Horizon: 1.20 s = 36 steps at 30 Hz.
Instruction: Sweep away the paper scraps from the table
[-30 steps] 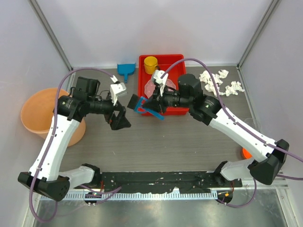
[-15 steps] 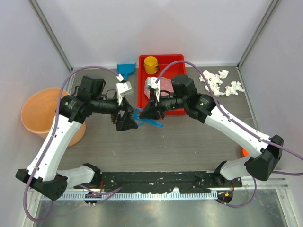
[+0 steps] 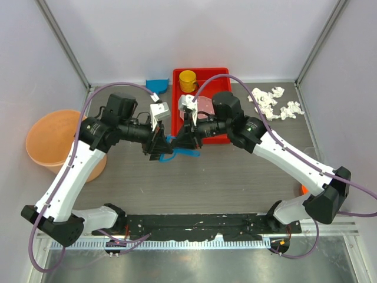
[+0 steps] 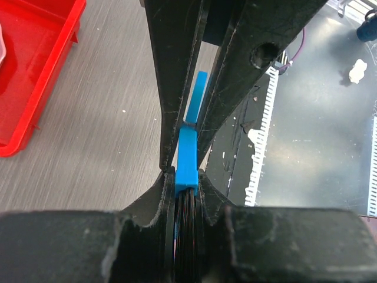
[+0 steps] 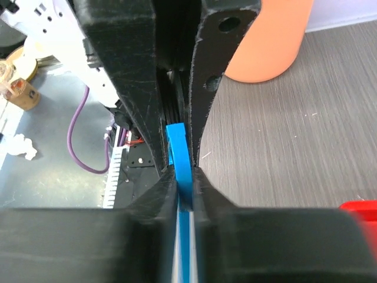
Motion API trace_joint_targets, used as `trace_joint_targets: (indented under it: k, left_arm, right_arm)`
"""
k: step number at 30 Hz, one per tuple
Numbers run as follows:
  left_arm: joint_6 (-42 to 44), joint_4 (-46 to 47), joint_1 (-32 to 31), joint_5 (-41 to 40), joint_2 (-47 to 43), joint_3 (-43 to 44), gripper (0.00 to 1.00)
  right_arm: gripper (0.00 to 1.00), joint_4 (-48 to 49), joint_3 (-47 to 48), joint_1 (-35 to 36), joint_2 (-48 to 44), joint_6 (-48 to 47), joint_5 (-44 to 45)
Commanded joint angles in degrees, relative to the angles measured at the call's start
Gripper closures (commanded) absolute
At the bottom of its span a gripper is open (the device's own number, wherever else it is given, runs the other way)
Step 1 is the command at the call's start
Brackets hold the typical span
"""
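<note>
The paper scraps point(image 3: 274, 103) lie in a loose white cluster at the table's point(image 3: 224, 177) back right corner, just behind the right arm. The two grippers meet nose to nose above the middle of the table, with a blue brush point(image 3: 187, 152) between them. My left gripper point(image 3: 159, 144) is shut on the brush's blue head point(image 4: 187, 159), where black bristles show between the jaws point(image 4: 197, 88). My right gripper point(image 3: 184, 140) still clamps the blue handle point(image 5: 179, 165), its jaws point(image 5: 177, 88) pressed against both sides.
A red tray point(image 3: 179, 76) at the back centre holds a yellow cup point(image 3: 187, 79) and a pink plate point(image 3: 203, 106). A blue dustpan point(image 3: 156, 87) lies left of it. An orange bucket point(image 3: 50, 141) stands at the left edge.
The left gripper moved right to the brush and closed from wide open onto its head. The right arm brought the brush a little left and down to meet it.
</note>
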Motion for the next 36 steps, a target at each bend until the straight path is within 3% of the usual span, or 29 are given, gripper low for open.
trace_joint_targets:
  k: [1,4,6,8,10,12,15,16,19,24,26,30,31,33,36]
  left_arm:
    - [-1.04,1.05,-0.29,1.23,-0.81,-0.15,1.0]
    - [0.36,-0.43,-0.29,0.87,-2.48,1.33,1.0]
    - [1.94,-2.45,-0.21,1.4,-2.92,2.83,1.0]
    - [2.29,-3.16,-0.21,2.02,-3.1,3.36,1.0]
    - [2.21,-2.99,-0.29,2.63,-3.01,3.72,1.0]
    - [0.55,-1.59,-0.21,2.72,-2.92,3.63,1.0]
    - [-4.53,4.62,0.76,4.12,-3.53,2.41,1.0]
    - [-10.39,7.27,2.41,4.3,-4.23,1.79,1.0]
    - [-25.32,17.56,6.1,2.11,-4.33,0.73,1.0]
    - [-43.63,32.38,8.14,9.3,-1.52,0.74,1.0]
    - [-51.45,37.86,8.14,11.67,-1.86,-0.93,1.0]
    - [-50.79,39.12,8.23,12.12,-2.3,-1.47,1.0]
    - [-51.14,39.37,8.23,12.04,-2.39,-1.47,1.0]
    - [-52.19,39.98,8.23,11.77,-2.31,-1.21,1.0]
    - [-53.59,41.47,8.58,12.21,-1.96,-0.77,1.0]
  right_arm:
    - [0.57,4.06,3.05,0.0,-1.84,2.39,4.61]
    - [0.25,0.9,1.83,-5.07,-5.96,1.95,4.99]
    - [0.21,-0.95,-0.81,-9.57,-8.52,0.55,-2.8]
    - [0.18,-5.23,-2.39,-11.96,-12.03,-1.9,-2.42]
    - [0.18,-7.8,-3.36,-11.61,-14.75,-4.99,2.15]
    - [0.18,-7.29,-6.25,-11.7,-16.69,-4.91,1.21]
    - [0.15,0.68,-12.93,-11.7,-21.0,1.93,-1.43]
    - [0.14,8.02,-14.6,-11.78,-22.49,10.39,-1.27]
    - [0.14,20.61,-19.27,-12.22,-27.33,22.13,1.88]
    - [0.13,21.28,-15.06,-14.77,-26.47,38.4,9.89]
    - [0.13,26.01,-16.01,-15.47,-26.2,43.67,12.25]
    - [0.13,37.87,-22.6,-15.39,-26.28,61.47,22.16]
    - [0.13,44.5,-24.53,-15.39,-26.02,63.72,23.59]
    - [0.13,48.24,-28.14,-14.34,-26.02,66.45,28.76]
    - [0.13,46.08,-27.36,-8.9,-26.9,61.12,36.4]
